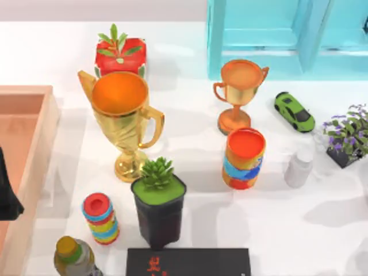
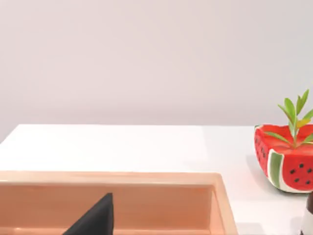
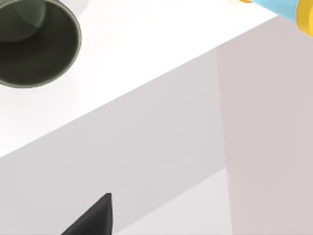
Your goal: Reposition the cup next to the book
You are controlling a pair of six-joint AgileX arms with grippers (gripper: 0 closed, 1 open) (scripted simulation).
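The cup (image 1: 244, 158), banded orange, blue, yellow and red with an orange-red inside, stands upright right of the table's centre. The book (image 1: 188, 262), flat and black with red marks, lies at the near edge, below and left of the cup and apart from it. My left gripper (image 1: 7, 195) sits dark at the far left over the wooden tray (image 1: 31, 144); its tip (image 2: 93, 220) hangs above the tray's inside. A dark tip of my right gripper (image 3: 90, 218) hangs off the table's edge, far from the cup.
Left of the cup stands a black plant pot (image 1: 159, 207). A gold trophy (image 1: 123, 115), bronze trophy (image 1: 238, 86), striped cylinder (image 1: 100, 218), white bottle (image 1: 299, 168), green car (image 1: 294, 111) and watermelon planter (image 1: 119, 54) crowd the table. Bare table lies right of the book.
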